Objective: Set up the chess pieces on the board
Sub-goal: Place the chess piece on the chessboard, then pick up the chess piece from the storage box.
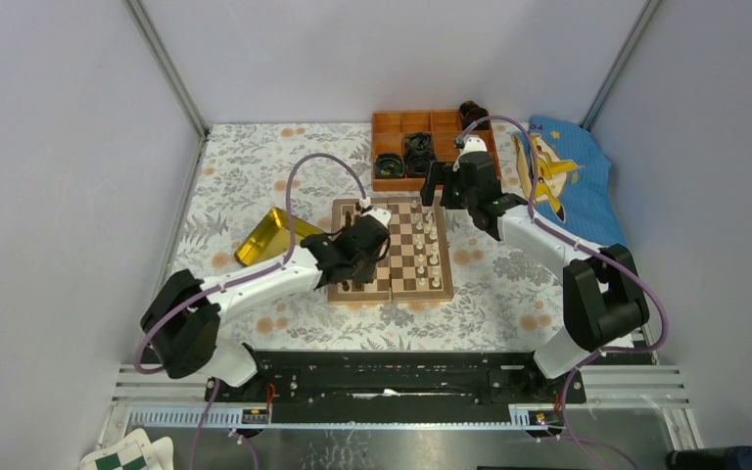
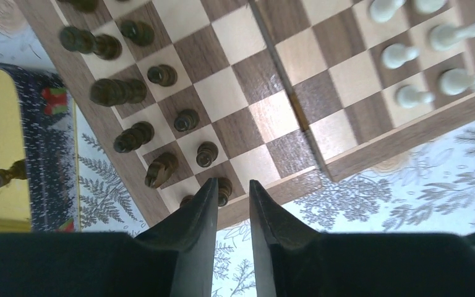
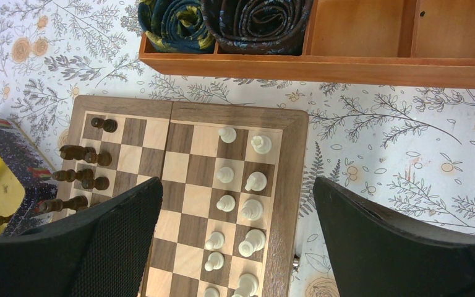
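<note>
plain pale grey walls close the left, far and right sides, with metal posts at the far corners. the desk wears a white floral cloth; a black rail runs along its near edge.

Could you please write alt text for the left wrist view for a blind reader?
The left gripper, jaws slightly apart and empty, hovers over a corner of the chessboard. Dark chess pieces stand along its left side, pale pieces at upper right, and one dark piece sits in the gold tray.
</note>
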You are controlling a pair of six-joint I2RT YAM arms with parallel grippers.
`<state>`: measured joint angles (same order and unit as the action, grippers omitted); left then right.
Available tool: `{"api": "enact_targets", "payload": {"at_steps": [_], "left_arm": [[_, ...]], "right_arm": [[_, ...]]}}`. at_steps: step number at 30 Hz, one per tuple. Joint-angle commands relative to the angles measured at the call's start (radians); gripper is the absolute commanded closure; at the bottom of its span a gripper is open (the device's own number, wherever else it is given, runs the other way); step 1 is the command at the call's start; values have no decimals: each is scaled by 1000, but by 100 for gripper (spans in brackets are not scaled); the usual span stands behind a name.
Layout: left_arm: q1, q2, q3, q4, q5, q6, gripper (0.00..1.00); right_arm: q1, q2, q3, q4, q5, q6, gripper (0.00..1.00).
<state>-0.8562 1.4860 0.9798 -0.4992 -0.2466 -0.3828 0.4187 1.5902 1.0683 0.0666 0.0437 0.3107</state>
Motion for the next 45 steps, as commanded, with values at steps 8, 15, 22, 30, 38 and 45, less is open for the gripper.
{"api": "enact_targets", "payload": {"at_steps": [8, 15, 22, 30, 38, 45], "left_arm": [[151, -149, 211, -235, -132, -136, 58], [525, -206, 173, -205, 22, -137, 44], [680, -124, 95, -158, 117, -105, 39], [725, -19, 15, -102, 204, -90, 39], [731, 39, 4, -72, 266, -83, 40], [731, 80, -10, -48, 286, -76, 41]], "right_arm": [[-5, -25, 9, 47, -5, -3, 0], [-5, -29, 5, 52, -21, 0, 0], [-4, -29, 6, 52, -31, 4, 0], [-4, -23, 7, 52, -30, 2, 0], [-5, -15, 9, 50, -30, 3, 0], [-5, -13, 9, 50, -27, 2, 0]]}}
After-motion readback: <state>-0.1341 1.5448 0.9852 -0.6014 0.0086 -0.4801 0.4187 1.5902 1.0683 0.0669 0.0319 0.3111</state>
